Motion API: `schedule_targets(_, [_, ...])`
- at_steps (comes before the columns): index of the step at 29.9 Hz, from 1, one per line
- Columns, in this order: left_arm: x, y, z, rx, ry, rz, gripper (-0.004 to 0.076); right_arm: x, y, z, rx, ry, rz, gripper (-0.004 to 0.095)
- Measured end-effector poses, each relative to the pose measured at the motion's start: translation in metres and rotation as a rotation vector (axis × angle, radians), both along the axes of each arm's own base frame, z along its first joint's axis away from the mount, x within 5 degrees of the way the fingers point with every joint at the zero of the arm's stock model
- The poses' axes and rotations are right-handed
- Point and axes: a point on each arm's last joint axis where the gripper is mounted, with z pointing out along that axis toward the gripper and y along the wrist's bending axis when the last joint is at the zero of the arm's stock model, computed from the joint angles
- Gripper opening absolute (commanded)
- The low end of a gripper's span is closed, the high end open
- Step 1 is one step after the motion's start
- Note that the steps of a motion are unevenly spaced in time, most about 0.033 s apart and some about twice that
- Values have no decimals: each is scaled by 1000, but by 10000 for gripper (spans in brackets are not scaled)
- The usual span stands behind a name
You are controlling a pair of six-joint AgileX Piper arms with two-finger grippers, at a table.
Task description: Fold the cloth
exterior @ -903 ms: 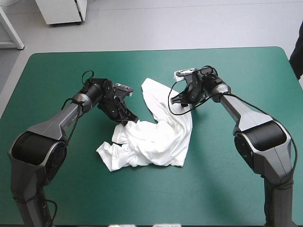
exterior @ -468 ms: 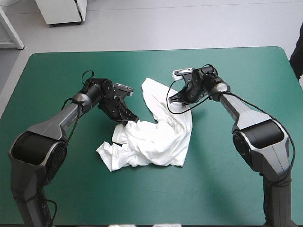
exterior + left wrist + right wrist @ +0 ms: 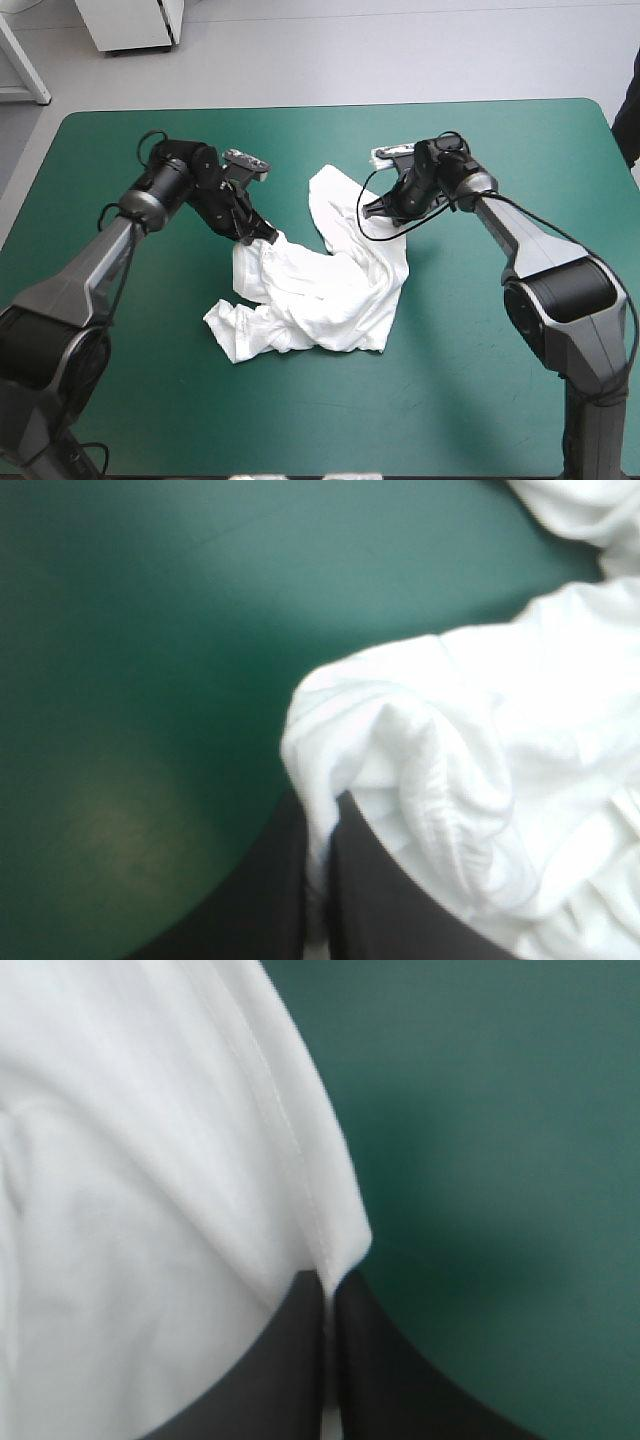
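The table (image 3: 480, 380), teal-green, shows on every side of the T-shirt (image 3: 320, 290), which lies as a crumpled white heap about midway across it. The left gripper (image 3: 266, 238) is at the T-shirt's far left corner, its black fingers all but closed, with a bunched fold of white cloth pinched between them. The right gripper (image 3: 372, 209) is at the T-shirt's far right edge, its fingers likewise nearly together, clamping the stitched hem (image 3: 285, 1130) between their tips.
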Motion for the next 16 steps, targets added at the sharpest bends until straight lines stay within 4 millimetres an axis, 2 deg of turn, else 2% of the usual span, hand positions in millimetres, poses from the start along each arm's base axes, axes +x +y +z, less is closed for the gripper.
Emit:
schedule_targets(4, [-34, 19, 63, -7, -140, 18, -10, -12, -27, 60, 30, -112, -49, -13])
schedule_targets(5, [-47, 24, 82, -13, -194, 24, -10, -19, -35, 83, 37, -158, -60, -13])
schedule_targets(7, [-66, 32, 107, -20, -266, 30, -10, -32, -44, 114, 50, -228, -71, -13])
schedule_targets(8, [-80, 37, 123, -27, -319, 33, -10, -43, -50, 137, 63, -281, -76, -13])
schedule_targets(11, [-114, 48, 163, -66, -453, 41, -10, -73, -61, 186, 80, -405, -81, -13])
schedule_targets(16, [-172, 67, 232, -137, -715, 56, -10, -131, -77, 262, 130, -621, -86, -13])
